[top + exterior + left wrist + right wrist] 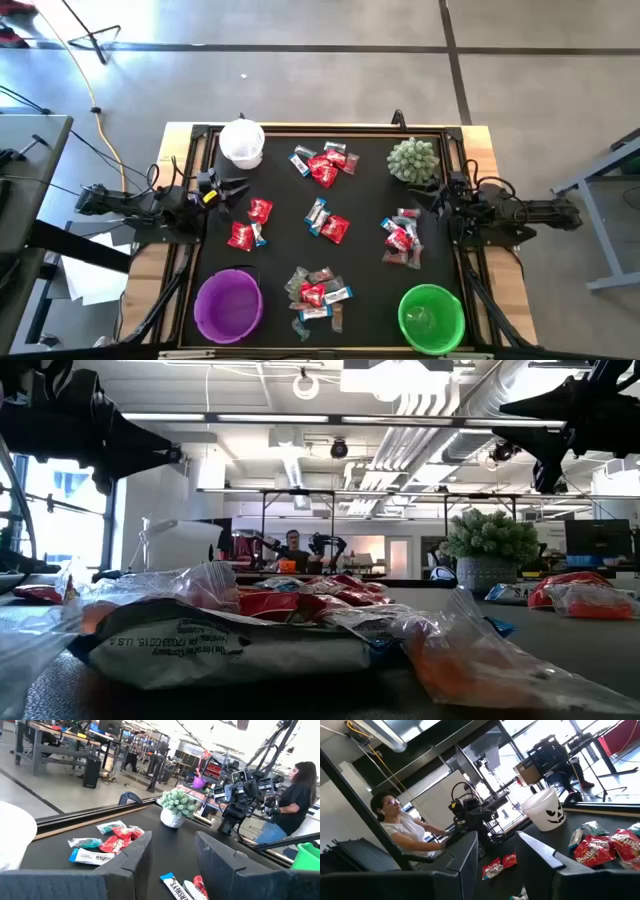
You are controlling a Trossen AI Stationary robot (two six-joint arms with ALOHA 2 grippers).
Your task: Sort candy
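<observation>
Left tool (237,188) spread, empty, near white bucket (242,143); right tool (432,196) spread, empty, beside plant (413,159). Candy (322,168) scattered across tabletop (365,250).

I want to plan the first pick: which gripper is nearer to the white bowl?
Left. The left gripper hovers just below the white bowl in the high view; the right gripper is across the table, beside the plant.

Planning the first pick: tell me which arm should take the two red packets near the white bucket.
Left. The left gripper is open right beside the red packets; the right gripper waits across the table.
</observation>
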